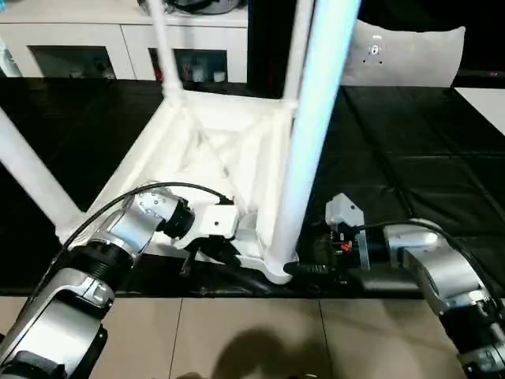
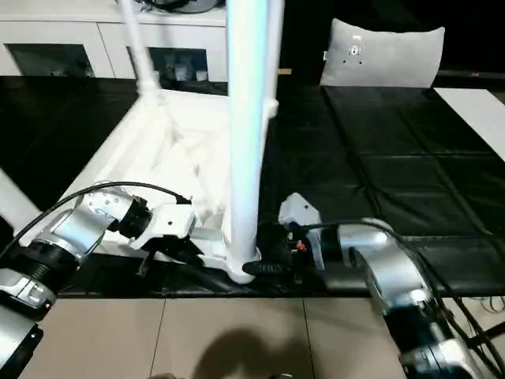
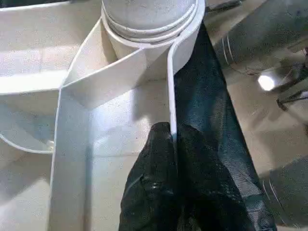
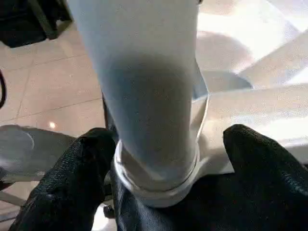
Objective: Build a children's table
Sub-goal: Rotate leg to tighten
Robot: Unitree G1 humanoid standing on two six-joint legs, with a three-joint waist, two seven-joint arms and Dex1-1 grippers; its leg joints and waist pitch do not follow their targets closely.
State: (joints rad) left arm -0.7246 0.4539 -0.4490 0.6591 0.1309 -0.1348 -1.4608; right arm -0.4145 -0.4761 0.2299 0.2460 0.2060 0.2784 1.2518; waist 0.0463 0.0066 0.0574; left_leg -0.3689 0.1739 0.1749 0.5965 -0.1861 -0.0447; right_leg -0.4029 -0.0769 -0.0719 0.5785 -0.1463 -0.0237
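black mat [image 1: 410, 150], tiled floor [image 1: 252, 339], white cabinet [image 1: 79, 39]

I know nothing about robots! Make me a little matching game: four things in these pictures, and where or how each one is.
Things:
1. left pincer
2. right pincer
3. pillow
4. cabinet

States:
A. leaning at the far right
B. pinching the tabletop's thin rim
C. glass doors, far left
D. fingers spread either side of the near table leg's base

Pairs: 1-B, 2-D, 3-A, 4-C
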